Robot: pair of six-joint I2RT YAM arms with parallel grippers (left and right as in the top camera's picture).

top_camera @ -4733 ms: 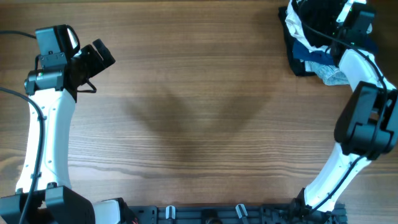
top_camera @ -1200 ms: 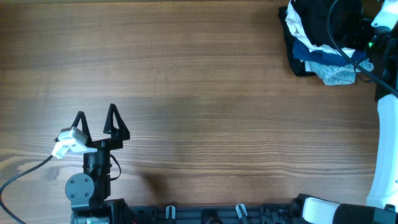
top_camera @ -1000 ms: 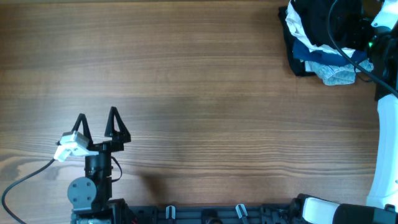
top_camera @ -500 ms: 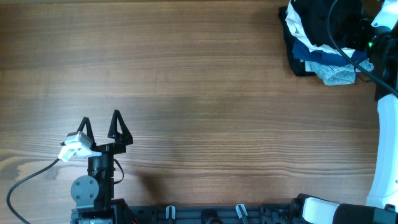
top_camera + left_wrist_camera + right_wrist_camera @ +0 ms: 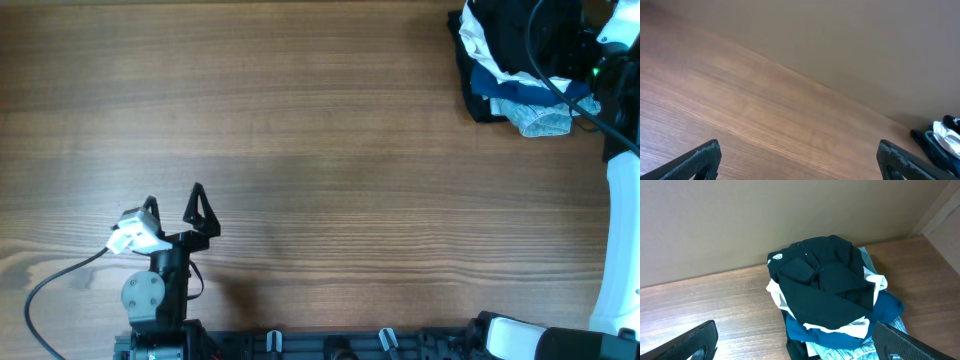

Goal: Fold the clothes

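Note:
The black T-shirt (image 5: 505, 35) lies crumpled on top of a pile of clothes at the table's far right corner. In the right wrist view the black T-shirt (image 5: 825, 285) shows a small white logo (image 5: 776, 257) at its left edge. My right gripper (image 5: 795, 340) is open and empty, its fingers spread high above the table. In the overhead view its fingers are lost in the dark shape over the pile. My left gripper (image 5: 174, 200) is open and empty near the front left of the table, far from the shirt; the left wrist view (image 5: 797, 155) shows only bare wood between its fingers.
Under the black shirt lie a white garment (image 5: 865, 325), a dark blue garment (image 5: 840, 335) and a light blue patterned one (image 5: 540, 120). The pile's edge shows in the left wrist view (image 5: 945, 137). The wooden table (image 5: 320, 150) spreads wide to the left of the pile.
My left arm came down from the far left to the table's front left, then drifted slightly right and turned a little. The right arm and the pile have stayed still over the last second.

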